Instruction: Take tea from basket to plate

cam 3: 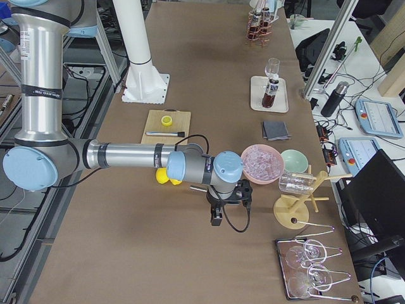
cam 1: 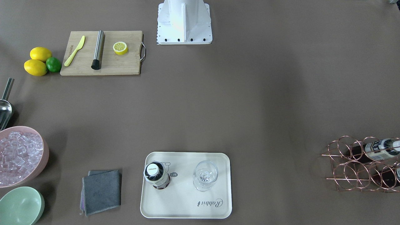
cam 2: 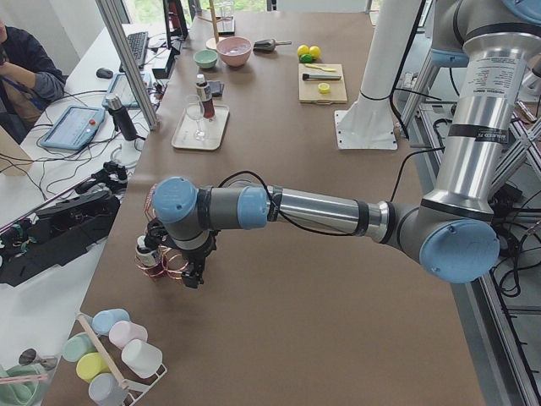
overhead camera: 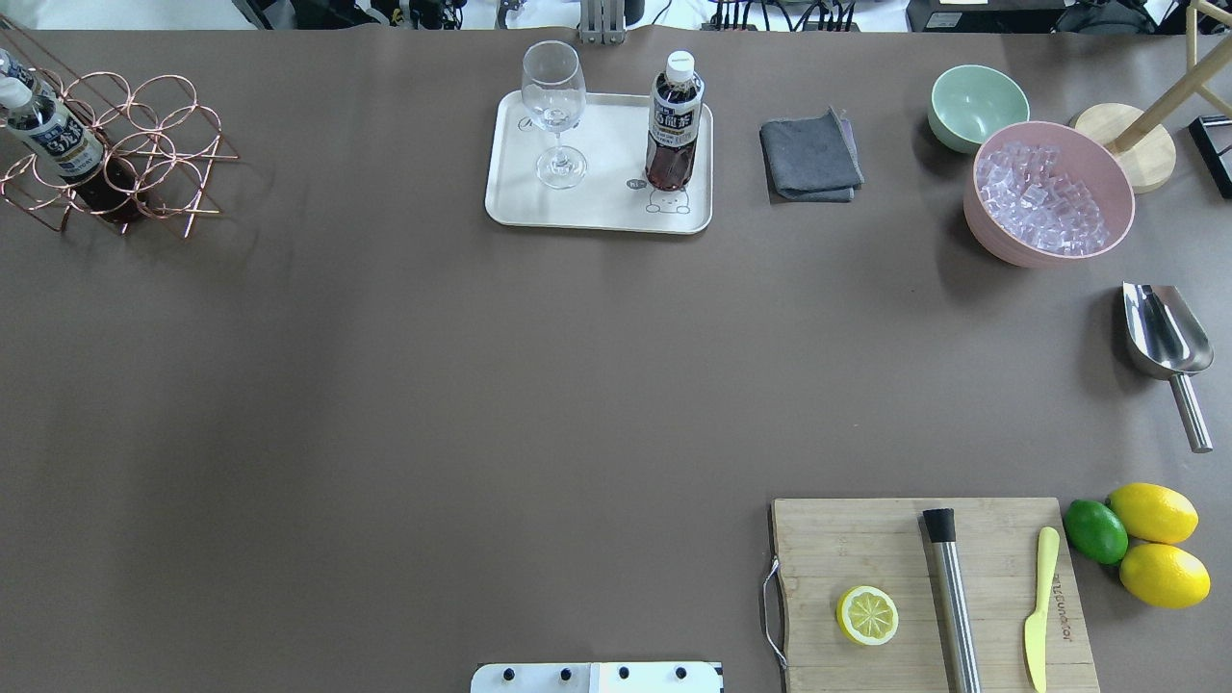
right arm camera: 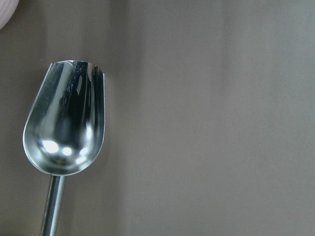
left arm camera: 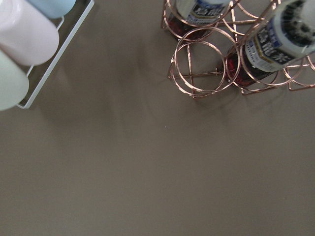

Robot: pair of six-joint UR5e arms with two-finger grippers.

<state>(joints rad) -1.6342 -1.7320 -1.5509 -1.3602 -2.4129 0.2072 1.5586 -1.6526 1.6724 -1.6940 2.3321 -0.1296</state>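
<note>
One tea bottle (overhead camera: pixel 674 125) stands upright on the cream tray (overhead camera: pixel 597 207), next to a wine glass (overhead camera: pixel 555 115). Two more tea bottles (overhead camera: pixel 58 144) lie in the copper wire basket (overhead camera: pixel 144 135) at the table's far left corner. In the exterior left view, my left gripper (cam 2: pixel 193 277) hangs just beside the basket (cam 2: pixel 165 264). I cannot tell if it is open or shut. The left wrist view shows the basket (left arm camera: pixel 204 74) and a bottle (left arm camera: pixel 280 39), but no fingers. In the exterior right view, my right gripper (cam 3: pixel 218 218) hovers by the ice bowl. I cannot tell its state.
A grey cloth (overhead camera: pixel 810 154), a mint bowl (overhead camera: pixel 977 104), a pink bowl of ice (overhead camera: pixel 1047 192) and a steel scoop (overhead camera: pixel 1165 337) are on the right. A cutting board (overhead camera: pixel 924 587) with a lemon half, a muddler and a knife sits near, with lemons and a lime beside it.
</note>
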